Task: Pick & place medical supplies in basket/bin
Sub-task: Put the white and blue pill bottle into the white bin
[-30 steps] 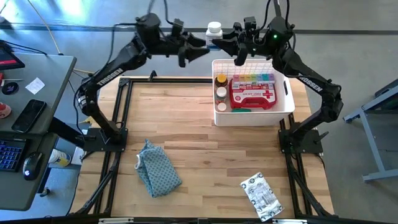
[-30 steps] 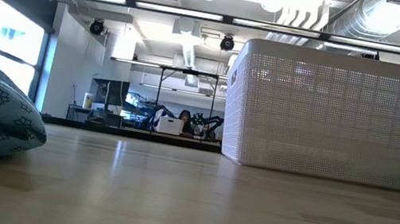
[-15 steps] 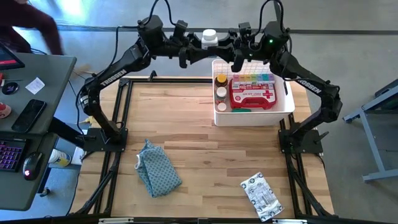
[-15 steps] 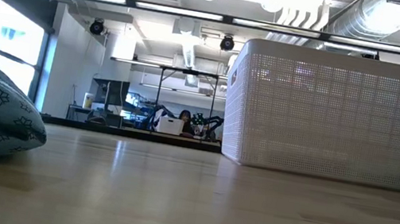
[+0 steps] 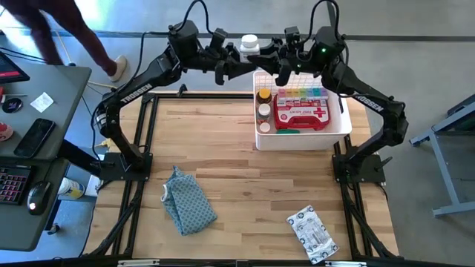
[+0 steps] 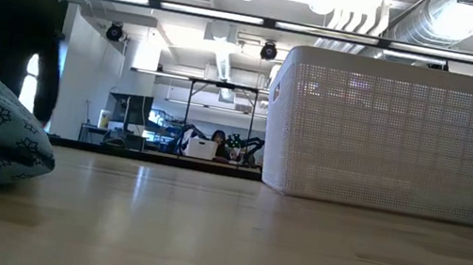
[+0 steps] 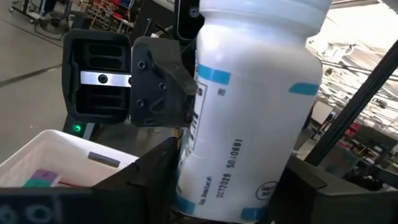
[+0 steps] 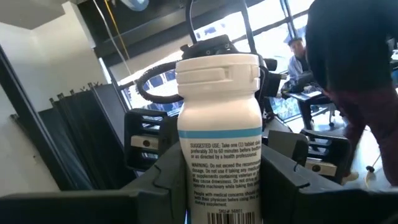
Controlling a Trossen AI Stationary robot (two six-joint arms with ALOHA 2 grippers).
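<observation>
Left to right. A person (image 5: 44, 33) now walks past the counter's far-left corner; a moment ago only a sleeve showed there. Nothing on the counter is disturbed.

Left gripper (image 5: 239, 58) has come in behind the bin's far-left corner, above the counter's back edge, and its jaws have just narrowed around the white bottle (image 5: 249, 44). In the left wrist view the bottle (image 7: 249, 112) fills the gap between them, but I can't tell whether they have fully pinched it.

Right gripper (image 5: 269, 53) meets it from the other side, jaws pinching the same bottle; the right wrist view shows the bottle (image 8: 219, 137) seated between them. The bottle has drifted slightly left over the last second. I read this as a mid-air handover, right to left, or a regrasp. The bottle is not yet over the bin.

Bottle stands upright: long axis vertical, cap up toward the overhead camera.

Bin (image 5: 344, 119) sits at the counter's far right, already holding the red case (image 5: 300, 115), rainbow organizer (image 5: 300, 94) and small bottles (image 5: 263, 104).

Silver packet (image 5: 312, 233) lies near the front right edge, well apart from the bin, still to be collected. Cloth (image 5: 189, 200) lies front left.
</observation>
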